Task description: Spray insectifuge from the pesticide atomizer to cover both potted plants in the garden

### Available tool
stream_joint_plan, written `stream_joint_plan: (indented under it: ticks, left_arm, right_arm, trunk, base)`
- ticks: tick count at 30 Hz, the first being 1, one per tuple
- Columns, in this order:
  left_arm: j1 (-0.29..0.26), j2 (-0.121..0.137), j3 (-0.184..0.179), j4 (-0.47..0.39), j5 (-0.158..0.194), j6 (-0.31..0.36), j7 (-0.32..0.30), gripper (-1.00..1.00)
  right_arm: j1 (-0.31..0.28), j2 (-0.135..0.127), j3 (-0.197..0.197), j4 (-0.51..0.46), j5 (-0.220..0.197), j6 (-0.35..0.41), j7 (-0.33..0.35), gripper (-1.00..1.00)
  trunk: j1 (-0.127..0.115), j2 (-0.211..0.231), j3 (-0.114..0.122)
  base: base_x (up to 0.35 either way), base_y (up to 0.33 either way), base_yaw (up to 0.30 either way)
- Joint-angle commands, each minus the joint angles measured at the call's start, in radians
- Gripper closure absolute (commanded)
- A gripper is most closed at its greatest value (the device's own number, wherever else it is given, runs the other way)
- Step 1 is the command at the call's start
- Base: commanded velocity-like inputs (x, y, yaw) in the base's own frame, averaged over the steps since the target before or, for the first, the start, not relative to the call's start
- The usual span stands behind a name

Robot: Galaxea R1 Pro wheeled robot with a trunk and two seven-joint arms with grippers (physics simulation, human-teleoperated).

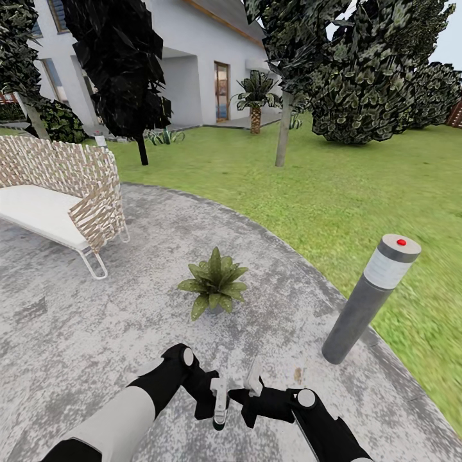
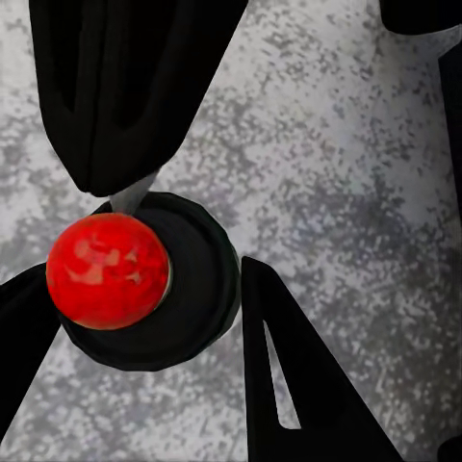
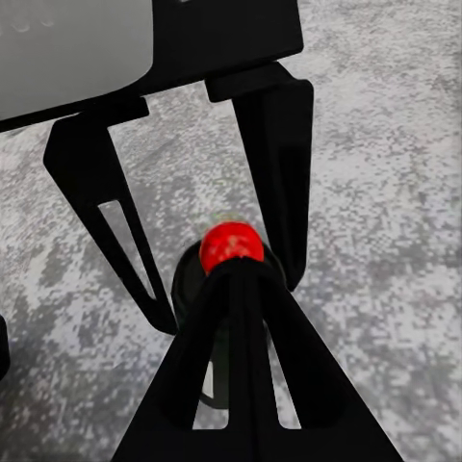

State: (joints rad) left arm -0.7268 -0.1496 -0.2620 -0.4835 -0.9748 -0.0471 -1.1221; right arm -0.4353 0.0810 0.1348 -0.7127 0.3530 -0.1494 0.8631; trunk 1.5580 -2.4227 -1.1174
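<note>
Spraying is the step in hand, judged from how the pesticide atomizer [image 1: 219, 403] is carried low in front of the robot, over the grey mottled paving [image 1: 77, 321], with one potted plant [image 1: 213, 282] standing just ahead of it. In the left wrist view the black spray head with its red tip [image 2: 108, 271] sits between the dark fingers [image 2: 289, 375] of the left gripper [image 1: 217, 398], so the bottle appears to be clamped there, though contact of the pads on the body is hidden. The right gripper [image 3: 207, 255] is held just beside it; in the right wrist view its fingers [image 3: 274, 173] are closed together, with the red tip [image 3: 231, 245] seen at their ends. Whether that gripper touches the spray head cannot be told.

For a good spray, the nozzle should be aimed at the rosette of leaves rather than at the paving, and the bottle kept steady while the head is pressed. The grey bollard lamp [image 1: 372, 298] to the right should be given room. The woven chair [image 1: 61, 192] stands well apart on the left.
</note>
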Motion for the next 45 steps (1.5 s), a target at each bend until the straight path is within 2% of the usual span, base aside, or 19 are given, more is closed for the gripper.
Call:
stream_joint_plan:
  ticks: [1,9,12,19,21,24,27,28,29,31,32,33,34,35,37,40,42,43,45]
  left_arm:
    - [0.0,0.0,0.0,-0.001,-0.005,-0.005,-0.002,1.0]
    - [0.0,0.009,0.004,0.0,-0.008,-0.005,-0.003,1.0]
    - [0.0,0.034,0.005,0.01,-0.011,-0.006,-0.004,1.0]
    - [0.001,0.183,0.006,0.016,-0.007,-0.004,-0.003,1.0]
    - [0.009,0.233,0.007,0.017,-0.006,-0.003,-0.001,1.0]
    - [0.048,0.278,0.036,0.017,-0.006,0.0,0.005,1.0]
    - [0.086,0.305,0.142,0.018,-0.005,0.0,0.097,1.0]
    - [0.107,0.307,0.212,0.019,-0.004,-0.001,0.166,1.0]
    - [0.121,0.306,0.259,0.021,-0.002,-0.002,0.211,1.0]
    - [0.167,0.296,0.403,0.06,0.02,-0.007,0.337,1.0]
    - [0.176,0.292,0.45,0.081,0.039,-0.008,0.377,1.0]
    - [0.185,0.288,0.519,0.107,0.08,-0.01,0.438,1.0]
    - [0.19,0.287,0.591,0.125,0.136,-0.012,0.506,1.0]
    - [0.194,0.286,0.646,0.137,0.189,-0.014,0.571,1.0]
    - [0.225,0.288,0.708,0.145,0.269,-0.037,0.679,1.0]
    - [0.298,0.289,0.785,0.15,0.409,-0.208,0.857,1.0]
    - [0.351,0.288,0.824,0.152,0.505,-0.3,0.974,1.0]
    - [0.367,0.288,0.829,0.153,0.525,-0.314,0.998,1.0]
    - [0.395,0.29,0.836,0.154,0.551,-0.335,1.031,1.0]
  right_arm:
    - [0.0,0.0,-0.001,-0.001,0.011,-0.009,0.001,1.0]
    - [0.0,0.0,-0.001,-0.001,0.011,-0.009,0.001,1.0]
    - [0.0,0.0,-0.002,0.001,0.011,-0.009,0.001,1.0]
    - [0.0,-0.001,-0.003,0.006,0.014,-0.009,-0.001,1.0]
    - [0.0,-0.004,-0.003,0.009,0.016,-0.01,-0.005,1.0]
    - [0.0,-0.009,-0.005,0.01,0.018,-0.011,-0.012,1.0]
    - [0.0,-0.023,-0.004,0.04,0.019,-0.011,-0.069,1.0]
    - [0.0,-0.031,-0.004,0.081,0.019,-0.012,-0.115,1.0]
    - [0.0,-0.034,-0.004,0.109,0.019,-0.013,-0.15,1.0]
    - [0.0,-0.037,-0.004,0.208,0.018,-0.015,-0.322,1.0]
    - [0.0,-0.038,-0.004,0.249,0.017,-0.019,-0.396,1.0]
    - [0.0,-0.037,-0.003,0.314,0.015,-0.031,-0.511,1.0]
    - [0.0,-0.034,-0.003,0.377,0.012,-0.059,-0.624,1.0]
    - [0.0,-0.032,-0.003,0.429,0.01,-0.098,-0.717,1.0]
    - [0.0,-0.031,-0.004,0.513,0.007,-0.184,-0.848,1.0]
    - [0.001,-0.032,-0.008,0.633,0.005,-0.326,-1.047,1.0]
    - [0.002,-0.031,-0.009,0.669,-0.014,-0.382,-1.193,1.0]
    - [0.002,-0.031,-0.009,0.674,-0.027,-0.394,-1.228,1.0]
    - [0.003,-0.03,-0.009,0.679,-0.081,-0.413,-1.278,1.0]
  trunk:
    - [0.0,0.0,-0.001]
    - [0.0,0.0,-0.001]
    - [0.0,0.0,-0.001]
    - [0.0,0.0,-0.001]
    - [0.0,0.0,-0.001]
    - [0.0,0.0,-0.001]
    - [0.0,0.0,-0.001]
    - [0.0,0.0,-0.001]
    - [0.0,0.0,-0.001]
    - [0.0,0.0,-0.001]
    - [0.0,0.0,-0.001]
    - [0.0,0.0,-0.001]
    - [0.0,0.0,-0.001]
    - [0.0,0.0,-0.001]
    - [0.0,0.0,-0.001]
    - [0.0,0.0,-0.001]
    - [0.0,0.0,-0.001]
    - [0.0,0.0,-0.001]
    - [0.0,0.0,-0.001]
  base:
    - [0.0,0.0,0.0]
    - [0.0,0.0,0.0]
    - [0.0,0.0,0.0]
    - [0.0,0.0,0.0]
    - [0.0,0.0,0.0]
    - [0.0,0.0,0.0]
    - [0.0,0.0,0.0]
    - [0.0,0.0,0.0]
    - [0.0,0.0,0.0]
    - [0.0,0.0,0.0]
    - [0.0,0.0,0.0]
    - [0.0,0.0,0.0]
    - [0.0,0.0,0.0]
    - [0.0,0.0,0.0]
    - [0.0,0.0,0.0]
    - [0.0,0.0,0.0]
    - [0.0,0.0,0.0]
    - [0.0,0.0,0.0]
    - [0.0,0.0,0.0]
